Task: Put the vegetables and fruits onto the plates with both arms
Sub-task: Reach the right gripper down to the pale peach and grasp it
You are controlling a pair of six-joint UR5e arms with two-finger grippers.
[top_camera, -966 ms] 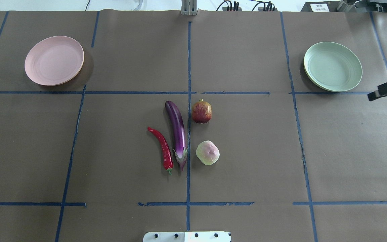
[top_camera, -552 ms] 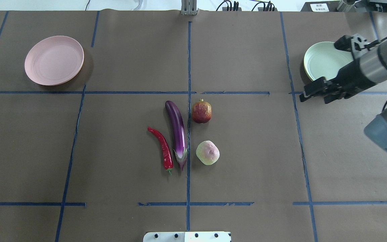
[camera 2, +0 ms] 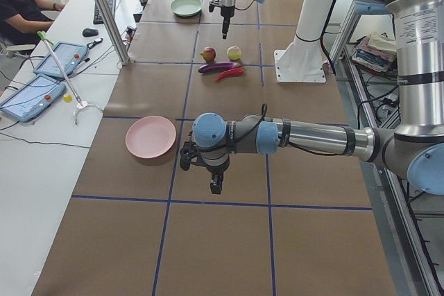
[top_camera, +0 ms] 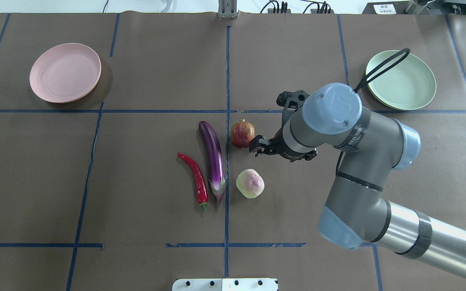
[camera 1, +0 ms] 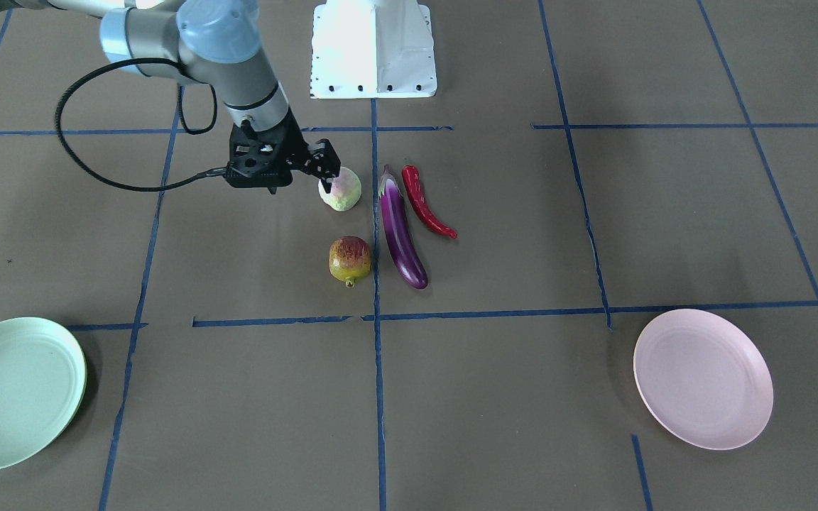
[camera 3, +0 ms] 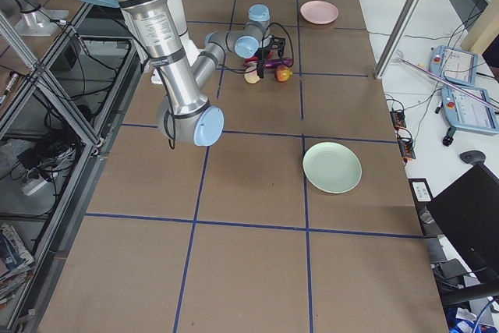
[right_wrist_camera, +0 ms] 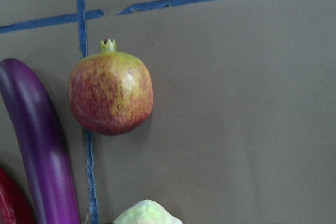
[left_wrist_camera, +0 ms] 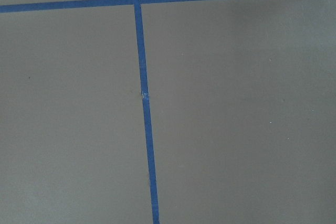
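The purple eggplant (top_camera: 214, 155) and red chili (top_camera: 195, 176) lie side by side at the table's middle. The red-orange fruit (top_camera: 242, 134) and the pale green fruit (top_camera: 250, 184) sit just to their right. My right gripper (top_camera: 257, 146) hovers open and empty beside the two fruits; its wrist view shows the red-orange fruit (right_wrist_camera: 111, 93) with no finger in the picture. The pink plate (top_camera: 65, 72) is far left, the mint plate (top_camera: 401, 80) far right, both empty. My left gripper (camera 2: 216, 185) hangs over bare paper near the pink plate (camera 2: 150, 136); it is open.
The white base block (top_camera: 225, 284) is at the near table edge. Blue tape lines (left_wrist_camera: 143, 98) cross the brown paper. The right arm's elbow (top_camera: 354, 218) spans the right half of the table. Tablets and a seated person (camera 2: 21, 5) are beside the table.
My right arm has swept in from the right edge, past the mint plate, to the table's middle beside the two fruits. The produce and plates have not moved.
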